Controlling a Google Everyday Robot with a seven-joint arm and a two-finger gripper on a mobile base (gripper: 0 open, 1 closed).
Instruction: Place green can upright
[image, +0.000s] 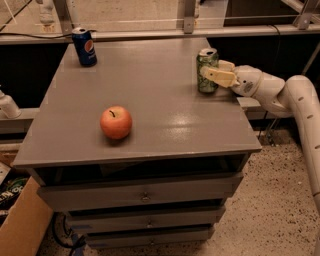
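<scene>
The green can (204, 84) stands upright on the grey table (150, 90) near its right edge, silver top facing up. My gripper (213, 70) reaches in from the right and is opening around the can: one pale finger (216, 76) lies across its front right side, and the other shows behind it. The white arm (280, 95) stretches off to the right of the table.
A red apple (116, 122) sits front left of centre. A blue Pepsi can (84, 46) stands at the back left corner. A railing (150, 34) runs behind the table. Drawers (145, 195) are below, and a cardboard box (20, 220) is on the floor at left.
</scene>
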